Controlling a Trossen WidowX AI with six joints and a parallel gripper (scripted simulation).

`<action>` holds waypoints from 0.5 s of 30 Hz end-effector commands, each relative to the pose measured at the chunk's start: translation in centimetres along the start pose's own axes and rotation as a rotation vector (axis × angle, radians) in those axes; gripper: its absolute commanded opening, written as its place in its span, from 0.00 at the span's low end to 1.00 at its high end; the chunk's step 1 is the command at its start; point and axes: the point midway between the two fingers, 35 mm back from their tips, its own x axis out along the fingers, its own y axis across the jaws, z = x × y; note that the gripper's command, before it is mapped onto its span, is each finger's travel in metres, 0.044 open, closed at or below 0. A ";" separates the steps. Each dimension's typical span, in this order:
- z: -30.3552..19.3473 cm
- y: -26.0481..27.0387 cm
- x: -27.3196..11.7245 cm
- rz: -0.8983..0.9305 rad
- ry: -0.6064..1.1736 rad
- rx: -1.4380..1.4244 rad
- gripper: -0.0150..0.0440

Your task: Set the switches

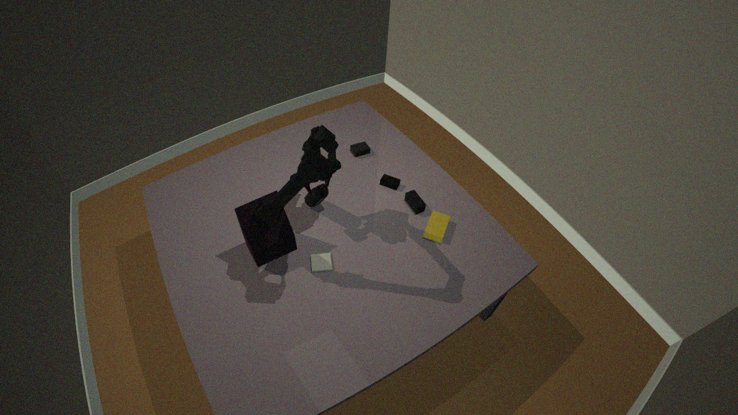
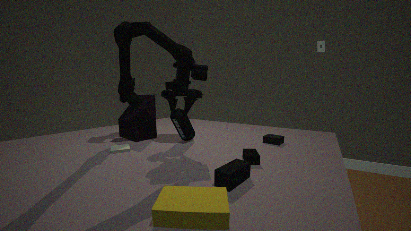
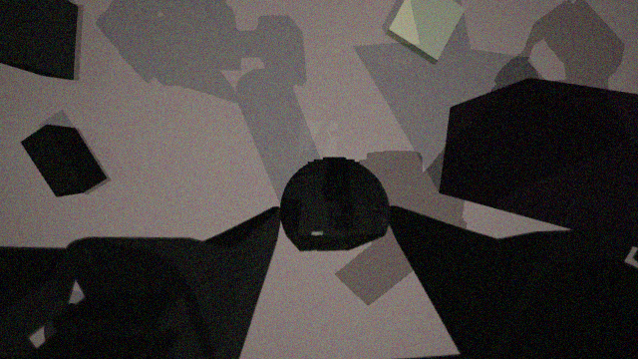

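Note:
The dark controller unit [image 1: 316, 196] [image 2: 185, 126] [image 3: 335, 194] is held in the air above the bench [image 1: 413, 330] [image 2: 86, 206]. It is steeply tilted in the exterior view, its lower end to the right. A long face with a row of light marks points left and down there; the marks are too small and dark to read. My gripper [image 1: 318, 187] [image 2: 179, 112] [image 3: 335, 212] points down and is shut on the unit, one finger on each side. The wrist view shows only a dark rounded end of the unit. The switch settings cannot be made out.
A yellow block [image 1: 437, 226] [image 2: 192, 199] lies near three dark blocks [image 1: 414, 202] [image 1: 390, 181] [image 1: 360, 148]. A pale wedge-topped piece [image 1: 320, 261] [image 2: 120, 148] [image 3: 430, 25] lies near the large dark box [image 1: 265, 237] [image 2: 140, 120] [image 3: 538, 155] at the arm's base.

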 end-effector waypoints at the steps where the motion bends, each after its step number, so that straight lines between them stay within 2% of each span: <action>1: -0.6 0.1 -0.3 0.001 0.002 0.008 0.82; 15: -1.7 0.1 -0.8 0.001 -0.025 0.008 0.82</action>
